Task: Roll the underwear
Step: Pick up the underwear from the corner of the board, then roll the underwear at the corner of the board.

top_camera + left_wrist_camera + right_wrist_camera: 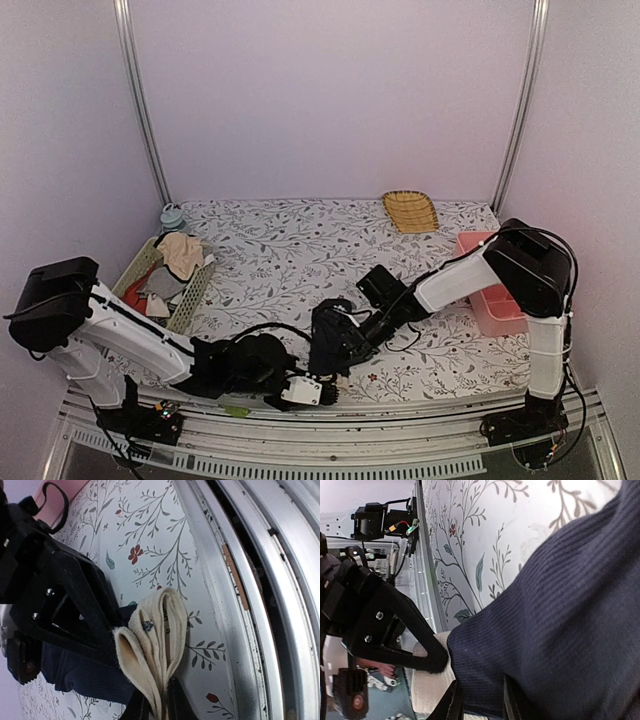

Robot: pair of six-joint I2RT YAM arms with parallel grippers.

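Underwear (161, 640): one, left hand (155, 706) pinching, right hand (482, 704) touching.

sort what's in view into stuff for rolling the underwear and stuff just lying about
For the job:
- dark underwear with a cream band, pinched at the band by the left gripper
- right gripper, at the dark cloth
- spare underwear piled in the basket

Lying about:
- woven tray
- pink bin
- small teal jar
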